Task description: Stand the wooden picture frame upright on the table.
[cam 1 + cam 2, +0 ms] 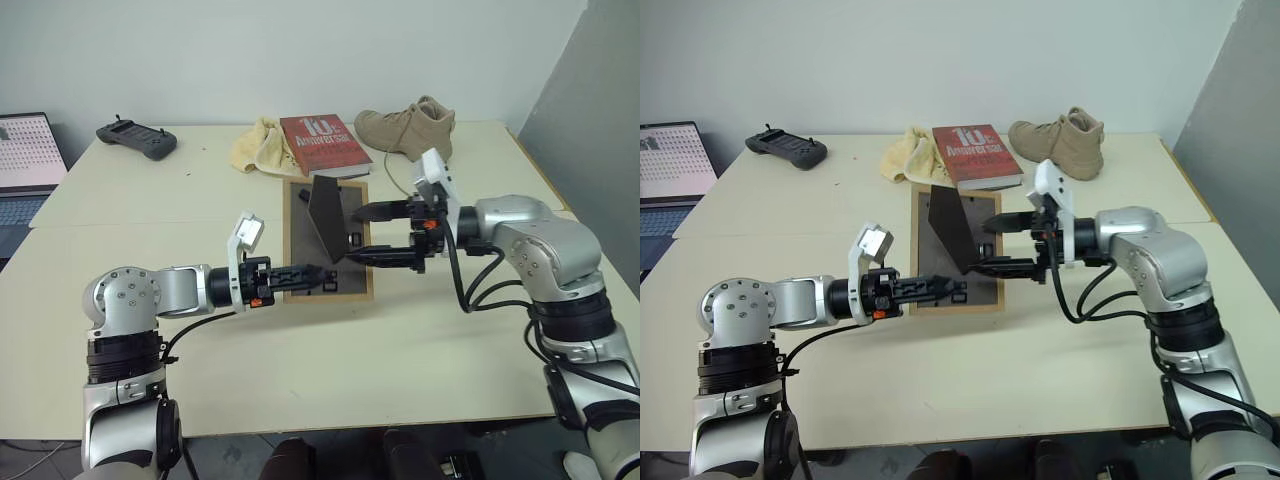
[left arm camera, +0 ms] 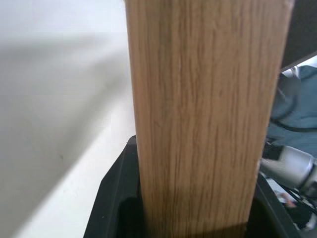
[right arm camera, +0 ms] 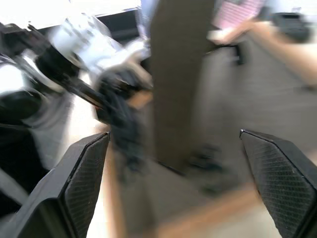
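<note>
L end effector (image 1: 318, 272) clamps the left edge of the wooden picture frame (image 1: 325, 285), which is held back-up above mid desk (image 1: 300, 350), stand flap (image 1: 328, 215) raised, just in front of the red book (image 1: 322, 143). R end effector (image 1: 352, 235), fingers wide apart, is to the right of the flap w/o gripping.

A lab or office test room: a plain white wall (image 1: 300, 50) behind the cream table (image 1: 150, 200), a laptop (image 1: 25, 160) far left, a handheld controller (image 1: 137, 138) beside it.
</note>
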Controlling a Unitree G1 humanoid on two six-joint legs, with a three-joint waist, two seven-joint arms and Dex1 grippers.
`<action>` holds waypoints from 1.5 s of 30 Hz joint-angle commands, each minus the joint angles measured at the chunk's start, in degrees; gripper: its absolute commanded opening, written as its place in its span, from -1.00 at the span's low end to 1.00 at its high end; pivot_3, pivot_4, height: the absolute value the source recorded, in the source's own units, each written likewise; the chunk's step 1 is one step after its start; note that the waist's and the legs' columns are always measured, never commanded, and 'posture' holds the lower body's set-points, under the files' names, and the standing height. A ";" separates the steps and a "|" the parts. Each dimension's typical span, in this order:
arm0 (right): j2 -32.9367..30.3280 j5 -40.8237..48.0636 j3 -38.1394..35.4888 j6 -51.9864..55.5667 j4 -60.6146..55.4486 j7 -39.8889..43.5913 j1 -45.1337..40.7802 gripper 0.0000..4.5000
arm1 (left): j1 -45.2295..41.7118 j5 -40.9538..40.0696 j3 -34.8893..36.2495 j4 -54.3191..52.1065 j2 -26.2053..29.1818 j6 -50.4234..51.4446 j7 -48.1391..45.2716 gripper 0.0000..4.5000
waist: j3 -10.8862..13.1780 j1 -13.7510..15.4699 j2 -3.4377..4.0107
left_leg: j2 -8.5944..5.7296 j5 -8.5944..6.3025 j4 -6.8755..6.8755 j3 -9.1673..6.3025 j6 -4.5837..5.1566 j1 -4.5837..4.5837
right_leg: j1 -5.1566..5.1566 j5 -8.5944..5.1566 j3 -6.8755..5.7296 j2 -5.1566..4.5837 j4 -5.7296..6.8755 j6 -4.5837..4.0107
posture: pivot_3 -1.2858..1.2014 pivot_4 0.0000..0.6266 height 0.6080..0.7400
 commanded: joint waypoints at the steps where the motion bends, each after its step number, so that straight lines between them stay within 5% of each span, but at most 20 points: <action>1: -4.19 -3.83 -2.72 -11.74 -0.47 2.42 4.02 0.99 | 1.03 -14.41 -3.24 3.42 5.31 0.65 3.57 -0.44 | 0.00 0.03 -0.01 | 0.00 0.00 0.00 0.00 0.00 0.00 | 0.00 0.00 0.00 0.00 0.00 0.00 | 0.03 -0.52 1.00; 5: -4.28 -19.85 -0.05 -49.56 9.27 -2.37 8.87 0.99 | 0.09 -27.46 -6.89 10.58 9.74 0.65 8.68 -0.44 | 0.00 -0.01 -0.01 | 0.01 0.00 0.00 0.00 0.00 0.05 | 0.02 0.00 0.02 0.00 0.01 0.00 | 0.03 -0.52 1.00; 9: -2.61 -46.27 1.43 -91.90 24.16 -27.34 5.63 0.99 | -0.23 -40.18 -12.38 12.28 13.86 -2.06 14.13 -0.44 | 0.00 -0.13 -0.01 | 0.00 0.08 0.02 0.09 -0.13 0.12 | 0.03 0.00 0.06 0.02 0.09 0.02 | 0.03 -0.52 1.00; 11: -1.04 -55.87 2.02 -100.26 28.23 -37.85 3.51 0.99 | -0.21 -43.61 -14.72 12.55 15.10 -3.58 15.67 -0.44 | 0.01 -0.20 -0.01 | -0.01 0.09 0.01 0.14 -0.16 0.11 | -0.06 0.00 0.14 0.02 0.15 0.02 | 0.03 -0.52 1.00; 15: 1.59 -68.73 4.58 -106.40 33.13 -51.82 -0.44 0.99 | -0.73 -44.21 -16.22 11.89 15.51 -4.59 14.88 -0.44 | 0.00 -0.31 -0.01 | -0.03 0.23 0.01 0.12 -0.39 0.14 | -0.15 0.00 0.25 0.11 0.21 0.01 | 0.03 -0.52 1.00; 21: 4.06 -74.69 7.85 -109.40 34.47 -61.27 -3.68 0.99 | 1.74 -44.21 -16.78 8.67 15.61 -6.17 14.66 -0.44 | 0.00 -0.30 -0.01 | -0.06 0.25 0.00 0.08 -0.43 0.14 | -0.14 -0.01 0.26 0.13 0.21 0.00 | 0.03 -0.52 1.00; 32: 2.52 -76.45 10.03 -110.74 34.72 -66.00 -4.86 -0.07 | 4.76 -44.21 -16.62 4.50 15.60 -8.95 14.64 -0.44 | -0.01 -0.32 -0.03 | -0.05 0.25 0.01 0.07 -0.43 0.21 | -0.02 -0.01 0.26 0.13 0.20 -0.01 | 0.03 -0.52 1.00; 36: 1.95 -78.21 10.34 -110.52 35.74 -67.91 -5.74 -0.31 | 6.37 -44.21 -15.72 1.49 15.12 -11.55 16.08 -0.44 | -0.01 -0.37 -0.03 | -0.05 0.25 0.00 0.09 -0.42 0.25 | -0.01 -0.01 0.29 0.15 0.22 -0.01 | 0.03 -0.52 1.00; 37: 1.67 -78.43 10.51 -110.74 36.20 -68.36 -6.06 -0.33 | 6.70 -44.21 -15.43 1.59 14.72 -13.24 18.29 -0.14 | -0.01 -0.36 -0.03 | -0.04 0.26 0.00 0.08 -0.42 0.25 | -0.02 -0.01 0.29 0.16 0.22 -0.01 | 0.03 -0.52 1.00; 41: 0.92 -76.94 11.55 -111.39 39.02 -68.18 -7.35 -0.41 | 6.36 -44.21 -13.70 2.52 14.86 -15.78 20.83 0.25 | -0.01 -0.31 -0.03 | -0.03 0.25 0.00 0.09 -0.42 0.26 | 0.01 -0.02 0.29 0.15 0.23 -0.02 | 0.03 -0.52 1.00; 45: 1.41 -65.87 13.48 -110.40 46.16 -59.67 -8.70 -0.41 | 5.48 -44.21 -8.98 2.96 17.10 -20.00 24.26 0.61 | -0.01 -0.35 -0.04 | -0.01 0.25 0.01 0.11 -0.42 0.26 | 0.03 -0.01 0.27 0.15 0.23 -0.02 | 0.03 -0.52 1.00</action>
